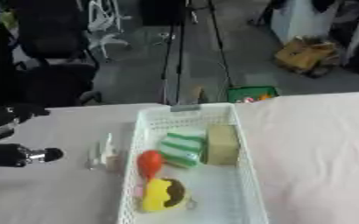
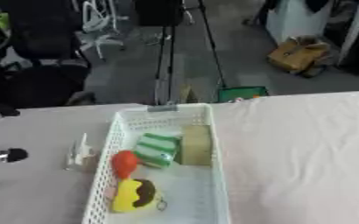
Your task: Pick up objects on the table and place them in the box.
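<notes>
Black left hand (image 1: 18, 155) enters at the left edge, fingers unreadable, near a clear blurred object (image 1: 104, 154) just outside the white lattice plastic box (image 1: 248, 175) holding several toys.

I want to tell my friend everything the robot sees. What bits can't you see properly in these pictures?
- Left hand: at the left edge of both views, mostly cut off; its fingers cannot be told open or shut.
- Right hand: in neither view.
- Clear thing beside the white box: see-through and blurred, so I cannot name it.
- Yellow toy: blurred; only yellow with a dark patch.
- Pink bit beside it: mostly hidden.
</notes>
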{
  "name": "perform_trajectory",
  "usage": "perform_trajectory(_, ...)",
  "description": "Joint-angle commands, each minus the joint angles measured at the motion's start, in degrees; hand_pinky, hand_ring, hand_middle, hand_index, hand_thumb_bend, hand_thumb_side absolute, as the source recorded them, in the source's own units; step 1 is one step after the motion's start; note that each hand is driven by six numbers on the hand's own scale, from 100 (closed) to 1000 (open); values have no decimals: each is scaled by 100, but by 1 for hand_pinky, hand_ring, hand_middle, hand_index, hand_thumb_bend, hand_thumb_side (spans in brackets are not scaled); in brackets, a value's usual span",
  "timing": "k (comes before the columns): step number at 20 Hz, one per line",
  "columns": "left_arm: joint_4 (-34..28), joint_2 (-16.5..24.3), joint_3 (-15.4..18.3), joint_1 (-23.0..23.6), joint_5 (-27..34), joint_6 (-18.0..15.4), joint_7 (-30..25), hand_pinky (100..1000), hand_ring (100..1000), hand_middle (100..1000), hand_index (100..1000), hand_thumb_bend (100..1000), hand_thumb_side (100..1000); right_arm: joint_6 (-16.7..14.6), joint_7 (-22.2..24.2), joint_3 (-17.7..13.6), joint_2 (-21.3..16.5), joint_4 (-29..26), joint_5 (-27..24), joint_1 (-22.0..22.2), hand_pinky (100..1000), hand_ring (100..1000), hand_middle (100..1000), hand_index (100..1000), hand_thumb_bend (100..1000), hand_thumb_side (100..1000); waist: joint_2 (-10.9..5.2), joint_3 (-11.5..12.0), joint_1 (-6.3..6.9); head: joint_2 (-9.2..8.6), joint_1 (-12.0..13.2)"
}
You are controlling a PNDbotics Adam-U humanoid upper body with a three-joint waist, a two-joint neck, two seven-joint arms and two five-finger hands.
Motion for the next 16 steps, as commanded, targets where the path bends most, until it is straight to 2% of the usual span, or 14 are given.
perform_trajectory(1,231,-2,31,-224,-20,-33,1,1000,1000,943,1000,787,966,-2,32,2,-154,-89,-22,-45,835,902,842,824,100,1000,-162,0,-11,1,35)
perform_trajectory(5,680,-235,34,-445,293,198,-126,1000,1000,965,1000,784,950,4,38,3,-145,-89,-21,-36,835,902,842,823,100,1000,-163,-13,-11,16,49)
perform_trajectory(8,781,-334,-47,-532,479,378,-152,1000,1000,967,1000,785,944,18,34,-1,-138,-89,-18,-28,835,902,841,823,100,1000,-159,-8,3,16,56)
perform_trajectory(16,1094,-678,-150,-721,308,530,-90,1000,1000,969,1000,799,941,38,50,12,-96,-89,-24,-26,834,903,840,822,100,1000,-156,-52,23,-26,96)
